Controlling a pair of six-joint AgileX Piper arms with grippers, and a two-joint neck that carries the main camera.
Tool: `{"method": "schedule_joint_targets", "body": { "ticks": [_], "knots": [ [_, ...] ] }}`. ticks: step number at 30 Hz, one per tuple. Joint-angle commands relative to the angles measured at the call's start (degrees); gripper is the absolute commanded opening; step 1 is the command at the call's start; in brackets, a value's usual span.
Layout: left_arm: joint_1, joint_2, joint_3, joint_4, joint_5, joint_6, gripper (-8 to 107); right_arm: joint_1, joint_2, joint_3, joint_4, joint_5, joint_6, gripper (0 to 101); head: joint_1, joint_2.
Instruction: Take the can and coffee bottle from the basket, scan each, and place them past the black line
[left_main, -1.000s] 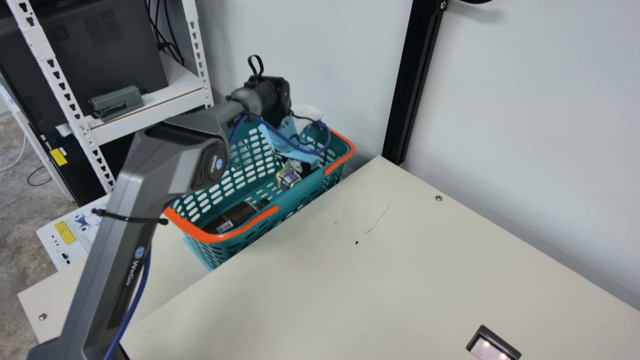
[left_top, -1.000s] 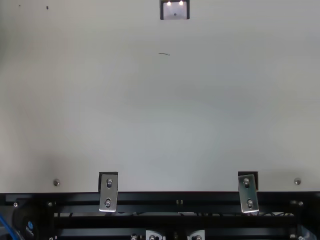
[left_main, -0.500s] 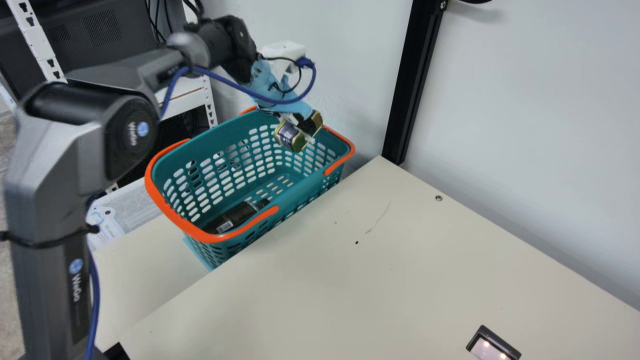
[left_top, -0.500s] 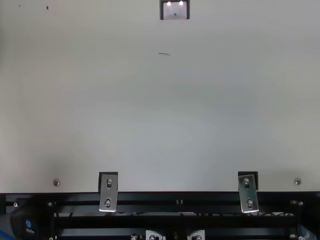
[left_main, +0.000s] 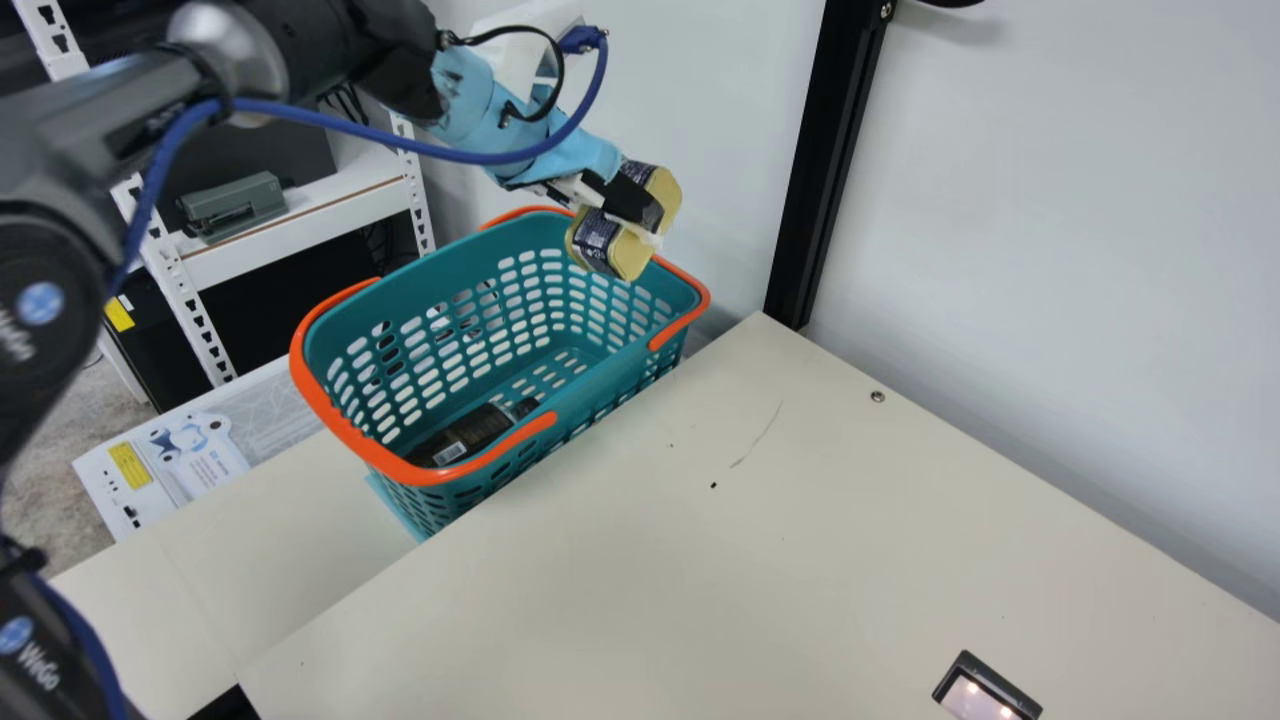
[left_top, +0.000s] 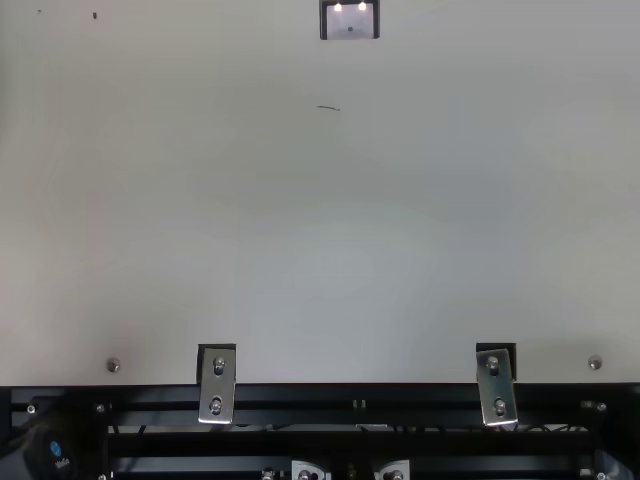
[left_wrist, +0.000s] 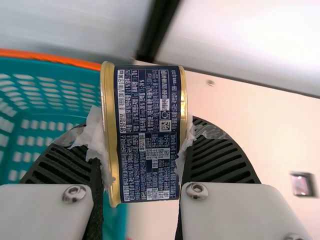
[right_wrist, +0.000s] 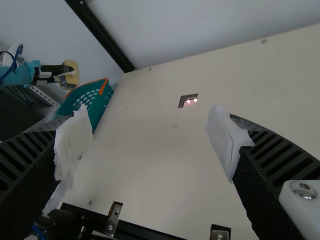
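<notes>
Main view, upper centre: the left gripper (left_main: 632, 207) clamps the can (left_main: 598, 240), fingers parted by its width, near the basket (left_main: 335, 420). Left of centre, the coffee bottle (left_main: 465, 436) lies inside. Right wrist view: the right gripper (right_wrist: 150, 145) is spread wide, unloaded.

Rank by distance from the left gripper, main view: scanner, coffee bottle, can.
1. Can: held between the left gripper's fingers, above the basket's far end.
2. Coffee bottle: lying in the basket, at its near end.
3. Scanner: on the table, at the view's bottom right.
</notes>
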Motion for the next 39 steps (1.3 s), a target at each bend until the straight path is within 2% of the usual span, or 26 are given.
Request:
{"method": "schedule_joint_targets", "body": {
  "ticks": [1, 5, 6, 9, 19, 28, 39],
  "knots": [
    [-0.23, -3.37, 2.83, -2.50, 4.09, -0.83, 10, 0.00, 0.00, 0.00, 0.00, 0.00, 0.00, 101, -1.43, 0.91],
    [-1.91, -6.72, 5.52, -3.06, 8.19, -1.69, 10, 0.00, 0.00, 0.00, 0.00, 0.00, 0.00, 101, -1.43, 0.91],
    [-1.25, -5.53, 4.88, -3.74, 6.29, -1.51, 10, 0.00, 0.00, 0.00, 0.00, 0.00, 0.00, 101, -1.43, 0.91],
    [-1.93, -6.77, 5.46, -3.98, 8.46, -1.69, 10, 0.00, 0.00, 0.00, 0.00, 0.00, 0.00, 101, -1.43, 0.91],
    [-2.21, -7.88, 5.94, -5.37, 8.61, -2.24, 10, 0.00, 0.00, 0.00, 0.00, 0.00, 0.00, 101, -1.43, 0.91],
    [-2.02, -17.75, 15.28, -15.14, 9.19, -3.70, 10, 0.00, 0.00, 0.00, 0.00, 0.00, 0.00, 101, -1.43, 0.91],
    [0.55, -29.72, 26.22, -29.89, 13.01, -9.83, 10, 0.00, 0.00, 0.00, 0.00, 0.00, 0.00, 101, -1.43, 0.91]
  ]
}}
